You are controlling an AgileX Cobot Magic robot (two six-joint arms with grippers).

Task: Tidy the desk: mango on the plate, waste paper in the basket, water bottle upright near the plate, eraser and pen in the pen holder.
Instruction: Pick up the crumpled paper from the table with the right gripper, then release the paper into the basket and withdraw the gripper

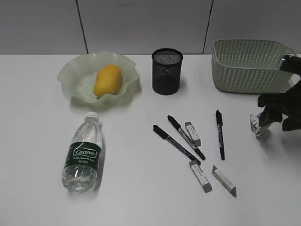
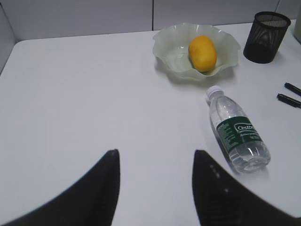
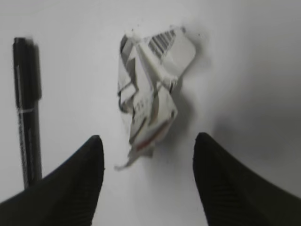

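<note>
The mango lies in the green ruffled plate; both also show in the left wrist view, mango and plate. The water bottle lies on its side, cap toward the plate; it also shows in the left wrist view. The waste paper lies on the desk just ahead of my open right gripper, at the right edge of the exterior view. The basket and the pen holder stand at the back. Three pens and three erasers lie mid-desk. My left gripper is open and empty.
One pen lies to the left of the wad in the right wrist view. The right arm hangs in front of the basket's right end. A grey panelled wall runs behind the desk.
</note>
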